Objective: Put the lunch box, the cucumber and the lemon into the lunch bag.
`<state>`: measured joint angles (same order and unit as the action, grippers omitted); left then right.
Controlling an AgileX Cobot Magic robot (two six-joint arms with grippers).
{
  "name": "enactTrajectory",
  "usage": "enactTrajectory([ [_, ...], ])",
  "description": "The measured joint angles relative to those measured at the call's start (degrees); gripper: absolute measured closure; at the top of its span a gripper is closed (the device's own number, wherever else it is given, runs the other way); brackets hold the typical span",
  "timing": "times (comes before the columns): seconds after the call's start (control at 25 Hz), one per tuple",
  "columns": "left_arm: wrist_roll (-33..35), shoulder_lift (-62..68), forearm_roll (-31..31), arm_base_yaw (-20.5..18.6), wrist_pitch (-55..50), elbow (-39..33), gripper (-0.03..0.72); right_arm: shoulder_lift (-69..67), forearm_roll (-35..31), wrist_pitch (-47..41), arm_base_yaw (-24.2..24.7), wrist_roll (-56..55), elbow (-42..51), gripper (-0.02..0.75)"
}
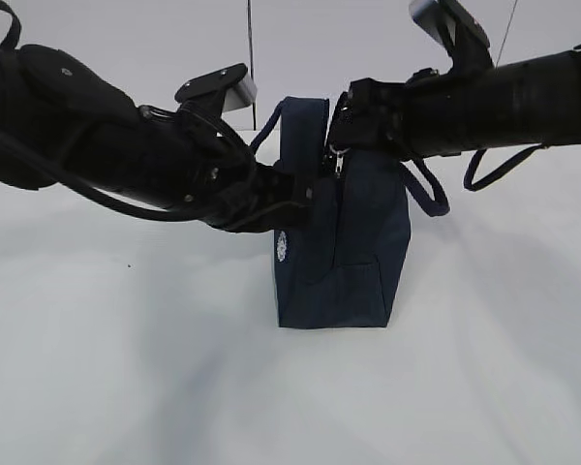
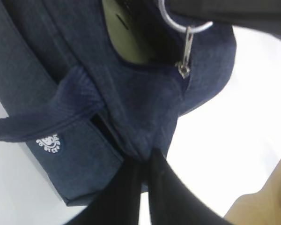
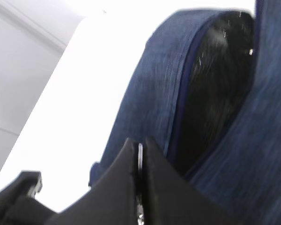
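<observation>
I find the lunch bag (image 1: 344, 242) soft and yielding: left gripper (image 2: 145, 157) clenched on its fabric, right gripper (image 3: 139, 154) pinching the metal ring pull (image 2: 185, 26).

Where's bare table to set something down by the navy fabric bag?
Free: white tabletop in front of the boxy navy fabric lunch bag, and both front corners. Crowded: the bag's top, where the left end effector and right end effector meet.

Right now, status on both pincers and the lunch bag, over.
Left pincer shut on lunch bag fabric. Right pincer shut on metal ring pull. Zipper part open, sage-green lid visible inside. Nothing in the way.
</observation>
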<state>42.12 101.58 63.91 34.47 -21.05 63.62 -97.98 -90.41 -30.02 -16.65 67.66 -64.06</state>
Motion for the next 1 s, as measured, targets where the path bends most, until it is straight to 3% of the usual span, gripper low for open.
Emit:
enactTrajectory([
  [0.72,0.0,0.0,0.0,0.0,-0.09,0.0,0.695,-2.28,-0.22,3.72,-0.34,0.0,-1.51,0.731],
  [1.0,0.0,0.0,-0.14,0.0,-0.25,0.0,0.695,-5.4,-0.75,1.4,-0.34,-0.1,-3.61,0.731],
])
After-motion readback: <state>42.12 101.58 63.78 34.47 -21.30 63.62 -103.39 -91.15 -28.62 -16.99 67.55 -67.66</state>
